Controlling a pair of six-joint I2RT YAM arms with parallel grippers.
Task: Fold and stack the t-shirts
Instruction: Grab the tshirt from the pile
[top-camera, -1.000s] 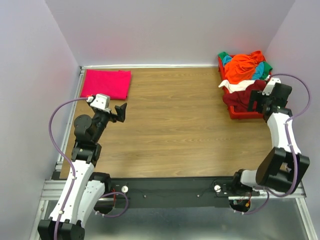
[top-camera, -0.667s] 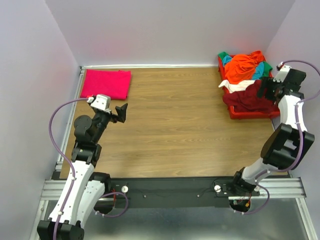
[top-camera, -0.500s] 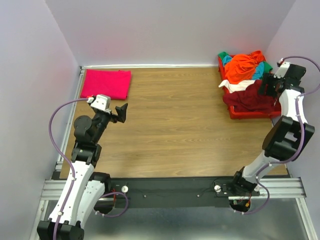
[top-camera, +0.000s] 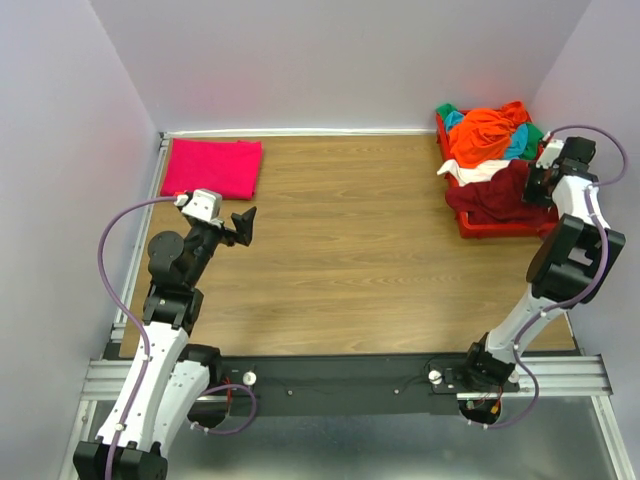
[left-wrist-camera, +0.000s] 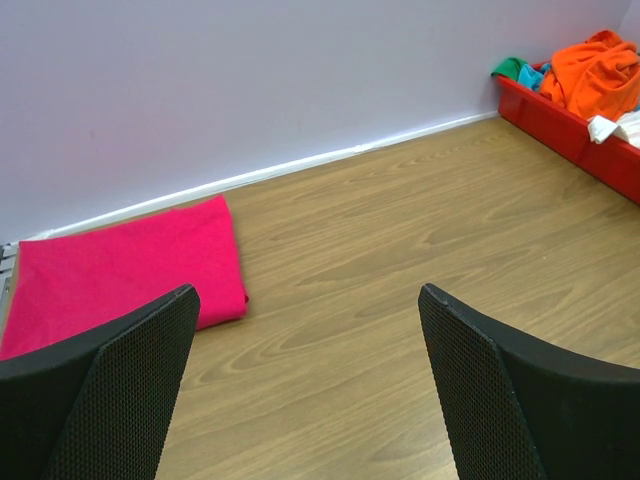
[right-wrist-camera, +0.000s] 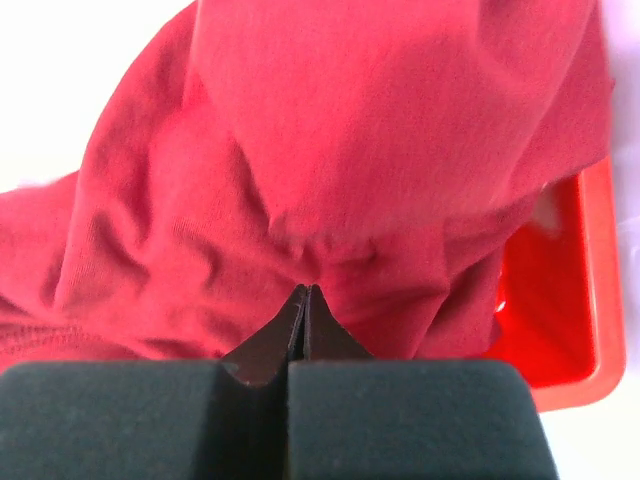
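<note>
Grip made at the tray: the right gripper (top-camera: 535, 185), wide apart a second ago, has swung to the upper right of the overhead frame and closed on a fold of the maroon t-shirt (right-wrist-camera: 350, 150) draped over the red tray (top-camera: 490, 229). The left gripper (top-camera: 240, 222) hangs apart near the folded magenta-pink t-shirt (top-camera: 212, 167), upper left. Opening again for a fresh grip looks next.

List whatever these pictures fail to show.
- Top view: shirts lower in the tray, buried under the orange shirt and maroon shirt; their count is unclear.
- Left wrist view: near corner of the pink shirt, behind a finger of the left gripper; tray cut off by the right edge.
- Right wrist view: how much maroon cloth the shut right gripper pinches.
</note>
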